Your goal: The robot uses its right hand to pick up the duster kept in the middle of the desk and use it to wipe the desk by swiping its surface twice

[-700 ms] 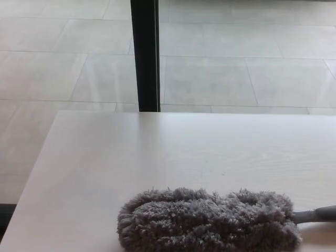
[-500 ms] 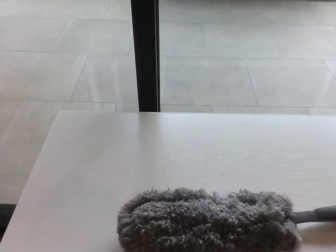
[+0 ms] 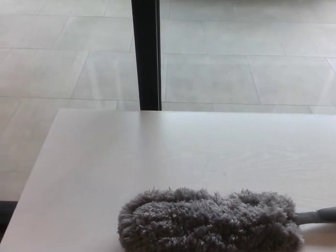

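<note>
A fluffy grey duster (image 3: 210, 220) lies flat on the pale wooden desk (image 3: 157, 152), near the desk's front edge and right of centre. Its grey handle (image 3: 317, 215) runs off the picture's right edge. The lower part of the duster head is cut off by the bottom of the picture. Neither of my hands shows in the head view.
A black vertical post (image 3: 146, 52) stands behind the desk's far edge, left of centre. Beyond it is a light tiled floor (image 3: 236, 63). The desk's left edge (image 3: 31, 173) slants down toward the bottom left corner.
The whole picture has shifted very slightly, so the camera moved a little. The duster lies where it was.
</note>
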Robot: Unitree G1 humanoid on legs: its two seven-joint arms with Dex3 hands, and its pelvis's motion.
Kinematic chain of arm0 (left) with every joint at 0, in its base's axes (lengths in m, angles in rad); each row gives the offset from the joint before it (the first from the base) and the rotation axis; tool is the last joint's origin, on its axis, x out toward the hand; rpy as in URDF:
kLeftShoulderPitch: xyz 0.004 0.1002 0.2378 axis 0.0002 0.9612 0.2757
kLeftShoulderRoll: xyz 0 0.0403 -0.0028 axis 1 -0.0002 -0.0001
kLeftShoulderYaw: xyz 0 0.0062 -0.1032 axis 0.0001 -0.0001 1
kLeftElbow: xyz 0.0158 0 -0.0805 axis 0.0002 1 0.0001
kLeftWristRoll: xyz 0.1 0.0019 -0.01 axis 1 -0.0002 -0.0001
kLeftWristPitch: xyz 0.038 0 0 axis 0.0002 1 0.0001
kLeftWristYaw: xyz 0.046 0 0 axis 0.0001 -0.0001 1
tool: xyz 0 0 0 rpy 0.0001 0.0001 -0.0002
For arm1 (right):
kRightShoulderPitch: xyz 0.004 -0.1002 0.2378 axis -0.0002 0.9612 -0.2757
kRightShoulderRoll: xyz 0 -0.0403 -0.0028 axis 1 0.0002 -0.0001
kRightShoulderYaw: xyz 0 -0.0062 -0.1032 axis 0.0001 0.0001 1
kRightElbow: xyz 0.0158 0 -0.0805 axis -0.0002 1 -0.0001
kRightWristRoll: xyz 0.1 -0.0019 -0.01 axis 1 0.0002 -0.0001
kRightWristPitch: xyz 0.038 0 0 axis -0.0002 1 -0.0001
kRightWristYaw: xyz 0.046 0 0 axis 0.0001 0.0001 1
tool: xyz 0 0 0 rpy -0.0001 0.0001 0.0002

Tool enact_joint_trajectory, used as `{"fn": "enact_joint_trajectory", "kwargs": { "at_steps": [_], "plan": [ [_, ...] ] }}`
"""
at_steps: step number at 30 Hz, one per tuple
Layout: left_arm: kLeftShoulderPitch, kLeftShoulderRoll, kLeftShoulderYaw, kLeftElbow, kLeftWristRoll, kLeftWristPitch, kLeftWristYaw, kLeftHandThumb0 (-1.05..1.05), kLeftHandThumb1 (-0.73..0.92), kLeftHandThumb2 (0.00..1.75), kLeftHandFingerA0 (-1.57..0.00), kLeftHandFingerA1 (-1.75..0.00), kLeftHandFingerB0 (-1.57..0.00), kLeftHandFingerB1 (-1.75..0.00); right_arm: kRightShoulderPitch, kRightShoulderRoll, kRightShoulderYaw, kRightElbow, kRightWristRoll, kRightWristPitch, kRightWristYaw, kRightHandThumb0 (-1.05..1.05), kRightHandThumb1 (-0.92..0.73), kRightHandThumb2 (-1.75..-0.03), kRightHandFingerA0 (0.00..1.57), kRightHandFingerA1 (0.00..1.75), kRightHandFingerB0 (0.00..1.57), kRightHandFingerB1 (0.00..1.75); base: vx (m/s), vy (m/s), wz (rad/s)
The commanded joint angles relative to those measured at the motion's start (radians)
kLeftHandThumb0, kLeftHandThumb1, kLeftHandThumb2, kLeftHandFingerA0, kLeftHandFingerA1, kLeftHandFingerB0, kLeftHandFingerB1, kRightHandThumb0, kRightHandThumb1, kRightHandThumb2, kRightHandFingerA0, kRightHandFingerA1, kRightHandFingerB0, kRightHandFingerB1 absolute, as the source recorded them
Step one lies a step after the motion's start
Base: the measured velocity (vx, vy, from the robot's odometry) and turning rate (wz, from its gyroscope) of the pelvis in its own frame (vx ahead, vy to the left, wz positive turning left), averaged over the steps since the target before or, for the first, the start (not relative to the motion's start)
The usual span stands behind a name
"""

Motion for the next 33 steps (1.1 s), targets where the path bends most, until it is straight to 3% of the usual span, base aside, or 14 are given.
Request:
{"fn": "enact_joint_trajectory", "kwargs": {
  "at_steps": [1,3,4,7,12,15,17,21,26,27,28,29,30,33],
  "plan": [
    [-0.01,0.02,-0.008,0.009,-0.008,0.01,-0.002,-0.5,0.53,0.56,-0.8,-0.74,-0.66,-0.5,-0.079,0.021,0.217,-0.356,0.041,0.128,0.117,-0.75,-0.55,-0.9,0.35,0.6,0.13,0.41,0.0,0.0,0.0],
    [-0.009,0.015,-0.003,0.01,-0.014,-0.001,-0.012,-0.51,0.53,0.56,-0.74,-0.71,-0.64,-0.51,-0.105,0.035,0.351,-0.366,-0.085,0.058,0.143,-0.72,-0.53,-0.9,0.32,0.55,0.15,0.42,0.0,0.0,0.0],
    [-0.01,0.016,-0.008,0.009,-0.009,0.003,-0.009,-0.51,0.52,0.56,-0.76,-0.72,-0.65,-0.5,-0.112,0.045,0.391,-0.369,-0.079,0.056,0.173,-0.69,-0.65,-0.6,0.41,0.48,0.26,0.29,0.0,0.0,0.0],
    [-0.009,0.013,0.0,0.008,-0.018,0.005,-0.008,-0.49,0.53,0.56,-0.79,-0.74,-0.68,-0.51,-0.121,0.059,0.5,-0.367,-0.143,-0.001,0.201,-0.67,-0.62,-0.57,0.4,0.47,0.3,0.3,0.0,0.0,0.0],
    [0.006,-0.004,0.008,0.015,-0.028,0.009,-0.008,-0.49,0.52,0.56,-0.79,-0.72,-0.67,-0.51,-0.072,0.073,0.706,-0.299,-0.307,-0.127,0.214,-0.6,-0.61,-0.58,0.43,0.51,0.34,0.31,0.0,0.0,0.0],
    [0.007,-0.003,-0.002,0.015,-0.018,0.013,0.008,-0.49,0.51,0.56,-0.85,-0.81,-0.71,-0.52,-0.065,0.053,0.813,-0.253,-0.407,-0.156,0.202,-0.62,-0.64,-0.6,0.45,0.54,0.33,0.32,0.0,0.0,0.0],
    [0.006,0.0,-0.005,0.015,-0.015,0.015,0.008,-0.49,0.52,0.56,-0.85,-0.75,-0.68,-0.49,-0.065,0.043,0.847,-0.246,-0.426,-0.151,0.192,-0.65,-0.65,-0.6,0.43,0.52,0.34,0.31,0.0,0.0,0.0],
    [0.008,0.008,-0.012,0.012,-0.01,0.015,0.0,-0.52,0.53,0.56,-0.83,-0.79,-0.63,-0.5,-0.062,0.01,0.969,-0.208,-0.486,-0.149,0.236,-0.61,-0.66,-0.6,0.39,0.54,0.33,0.31,0.0,0.0,0.0],
    [-0.003,0.009,0.002,0.016,-0.024,0.023,-0.002,-0.48,0.5,0.56,-0.84,-0.76,-0.68,-0.53,-0.059,-0.012,1.051,-0.159,-0.528,-0.175,0.237,-0.64,-0.67,-0.61,0.37,0.54,0.33,0.33,0.0,0.0,0.0],
    [-0.002,0.011,-0.001,0.018,-0.02,0.017,-0.004,-0.49,0.51,0.55,-0.81,-0.69,-0.65,-0.51,-0.055,-0.021,1.076,-0.103,-0.56,-0.252,0.212,-0.6,-0.65,-0.6,0.43,0.56,0.35,0.33,0.0,0.0,0.0],
    [0.001,0.012,-0.005,0.016,-0.016,0.014,-0.004,-0.49,0.51,0.55,-0.82,-0.81,-0.64,-0.51,-0.05,-0.046,1.11,-0.069,-0.611,-0.3,0.184,-0.6,-0.67,-0.61,0.43,0.62,0.34,0.34,0.0,0.0,0.0],
    [0.002,0.014,-0.015,0.016,-0.007,0.012,-0.003,-0.51,0.53,0.56,-0.8,-0.73,-0.61,-0.49,-0.047,-0.052,1.119,-0.058,-0.61,-0.306,0.185,-0.6,-0.66,-0.61,0.41,0.62,0.36,0.34,0.0,0.0,0.0],
    [0.005,0.017,-0.016,0.017,-0.004,0.011,-0.001,-0.51,0.53,0.56,-0.86,-0.79,-0.64,-0.5,-0.042,-0.056,1.131,-0.044,-0.61,-0.31,0.189,-0.6,-0.67,-0.61,0.39,0.62,0.35,0.33,0.0,0.0,0.0],
    [0.011,0.02,-0.011,0.016,-0.012,0.015,-0.007,-0.5,0.54,0.56,-0.82,-0.75,-0.65,-0.5,-0.035,-0.079,1.165,-0.026,-0.638,-0.323,0.173,-0.61,-0.68,-0.61,0.38,0.62,0.35,0.33,0.0,0.0,0.0]
  ]
}}
